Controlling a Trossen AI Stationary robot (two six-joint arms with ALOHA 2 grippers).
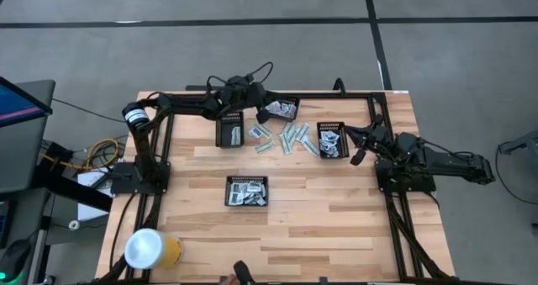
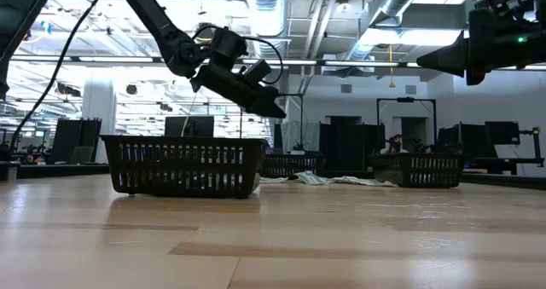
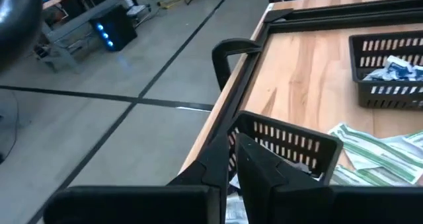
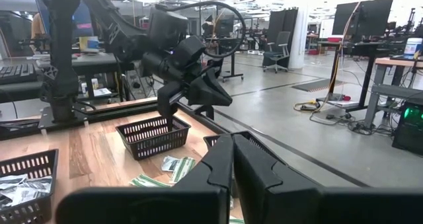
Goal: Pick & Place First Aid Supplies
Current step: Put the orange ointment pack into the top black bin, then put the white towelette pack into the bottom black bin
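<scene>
1. High view: a wooden surface (image 1: 319, 218) carries four black mesh trays (image 1: 247, 191), one low in the middle and three along the upper part of the frame. The first aid supplies (image 1: 286, 138) lie partly loose in a scatter at upper centre, between the trays, and partly inside them. The left gripper (image 1: 262, 115) hangs just left of the upper-centre tray; the right gripper (image 1: 357, 157) sits at the right, beside the right-hand tray.
2. Low view: both arms are raised clear of the surface; pale strips lie flat at centre right.
3. Left wrist view: the left gripper's fingers (image 3: 261, 178) are pressed together, holding nothing visible, above a tray's edge with green-white strips to the lower right.
4. Right wrist view: its fingers (image 4: 221, 174) are likewise together and empty.
5. Judgement: this looks like a between-picks step; the next move calls for opening the fingers and descending onto one loose packet.
</scene>
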